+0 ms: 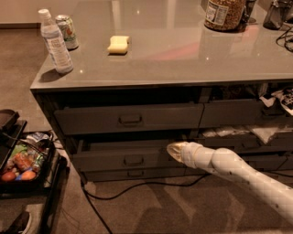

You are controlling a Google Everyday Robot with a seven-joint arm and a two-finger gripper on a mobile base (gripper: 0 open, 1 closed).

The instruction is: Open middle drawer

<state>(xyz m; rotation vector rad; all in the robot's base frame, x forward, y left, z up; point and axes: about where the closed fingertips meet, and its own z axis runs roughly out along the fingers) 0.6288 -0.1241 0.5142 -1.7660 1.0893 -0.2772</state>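
Bench (183, 59) with a glossy grey top fills most of the camera view, and banks of dark grey drawers sit under it. A white arm (238, 171) reaches in from the lower right, low across the drawer fronts. The top drawer (91, 121) has the tallest front on the left bank. Under it the middle drawer (105, 160) stands a little way out, with a dark gap above its front. The slim lowest drawer (105, 175) lies below that. A black rack (57, 183) holding food packets stands on the floor at the left.

The hand (176, 151) sits at the right end of the middle drawer, at its upper edge. Its fingers are together.

On the bench a jar (224, 13) stands at the back. A water bottle (54, 43) stands near the left corner with a can (67, 32) just behind it. A yellow sponge (118, 45) lies to their right. The middle drawer's small loop handle (133, 160) is well to the left of the hand.
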